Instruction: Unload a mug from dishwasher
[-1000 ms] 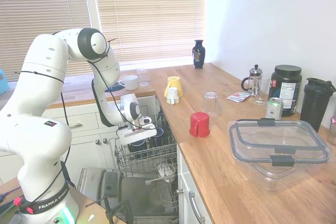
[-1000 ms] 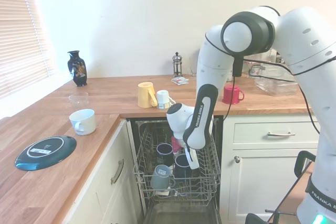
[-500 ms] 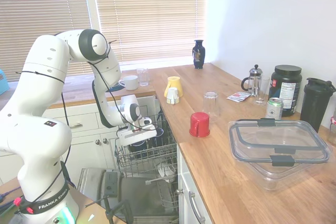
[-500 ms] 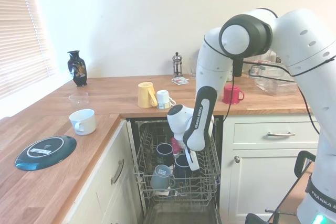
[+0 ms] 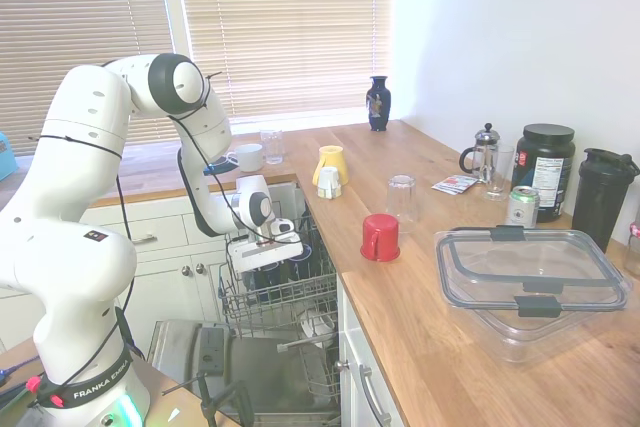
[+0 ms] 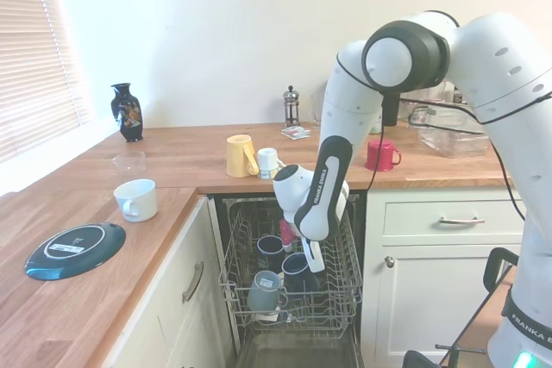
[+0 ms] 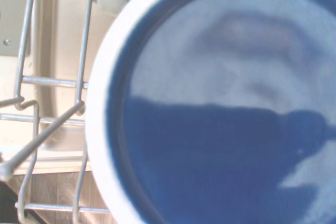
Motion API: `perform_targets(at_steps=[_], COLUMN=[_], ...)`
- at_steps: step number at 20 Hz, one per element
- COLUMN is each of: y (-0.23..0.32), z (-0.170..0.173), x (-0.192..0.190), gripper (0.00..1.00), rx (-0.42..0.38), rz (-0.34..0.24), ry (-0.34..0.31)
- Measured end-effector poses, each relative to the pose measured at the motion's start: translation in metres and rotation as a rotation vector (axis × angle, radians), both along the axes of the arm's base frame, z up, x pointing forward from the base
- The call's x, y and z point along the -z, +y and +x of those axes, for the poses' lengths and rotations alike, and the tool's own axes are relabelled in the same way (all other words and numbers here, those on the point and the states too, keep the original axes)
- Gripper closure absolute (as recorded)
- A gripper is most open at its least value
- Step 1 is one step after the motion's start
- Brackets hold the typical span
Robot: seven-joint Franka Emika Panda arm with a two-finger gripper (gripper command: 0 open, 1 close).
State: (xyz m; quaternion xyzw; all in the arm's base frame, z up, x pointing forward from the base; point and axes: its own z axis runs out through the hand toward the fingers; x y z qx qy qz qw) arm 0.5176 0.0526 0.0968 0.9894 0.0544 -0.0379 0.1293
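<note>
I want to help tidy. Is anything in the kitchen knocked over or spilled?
Nothing spilled. The yellow mug and the small white mug stand upside down on the counter, and so do the red cup and clear glass.

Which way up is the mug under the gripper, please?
Upside down: the mug shows its blue base to the wrist camera, above the rack.

Arm reaches down into open dishwasher [image 6: 226, 252]; gripper [image 6: 312, 263] at base of navy mug [image 6: 297, 270] in upper wire rack [image 6: 345, 303], finger state unclear. Second navy mug [image 6: 269, 250] behind, grey mug [image 6: 264, 290] nearer rack's front edge. Red cup [image 6: 380, 154] on worktop [image 6: 181, 157] above
</note>
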Motion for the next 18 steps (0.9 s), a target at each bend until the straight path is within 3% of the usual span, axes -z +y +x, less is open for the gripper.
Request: perform_targets(at_steps=[18], y=[0.0074], z=[0.0014], x=[-0.0040], gripper=[1.00], rx=[0.005], rz=[0.007], ry=[-0.002])
